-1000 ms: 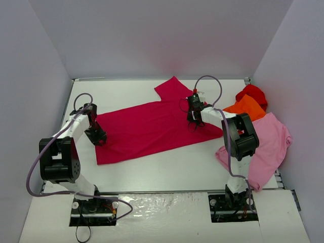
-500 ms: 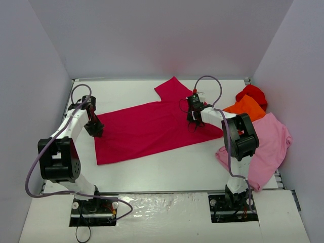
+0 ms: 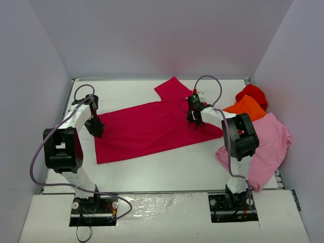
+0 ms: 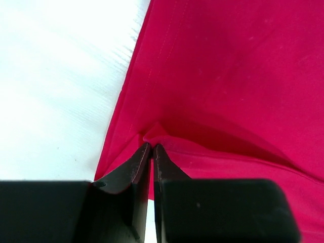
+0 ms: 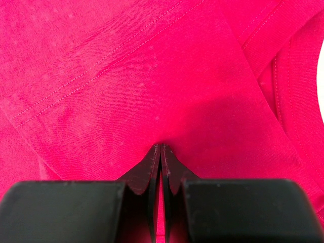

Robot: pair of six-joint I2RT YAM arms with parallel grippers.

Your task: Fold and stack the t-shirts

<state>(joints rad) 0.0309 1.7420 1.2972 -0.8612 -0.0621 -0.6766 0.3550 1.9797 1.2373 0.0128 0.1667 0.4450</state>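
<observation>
top external, item one: raspberry-red t-shirt [image 3: 152, 126], spread flat across the middle of the table [image 3: 167, 167], lying on a slant, one sleeve pointing toward the far wall, lower hem toward the left side.

item two: my left gripper [image 3: 97, 129], set at the shirt's left edge. left wrist view: fingers pressed together [image 4: 152, 147], pinching a small raised ridge of the raspberry-red cloth [image 4: 228, 76] just inside the hem; bare white table [image 4: 55, 76] lies beside it.

item three: my right gripper [image 3: 194, 123], on the shirt's right part, near the collar end. right wrist view: fingers closed tight [image 5: 160, 147], tips resting on the cloth [image 5: 126, 86] between stitched seams.

item four: orange t-shirt [image 3: 247, 107], bunched at the right side of the table, touching the raspberry-red shirt's right end.

item five: bright red t-shirt [image 3: 252, 92], crumpled behind the orange one, by the right wall.

item six: pale pink t-shirt [image 3: 266, 144], loosely spread in front of the orange one, hanging over the table's right near edge.
</observation>
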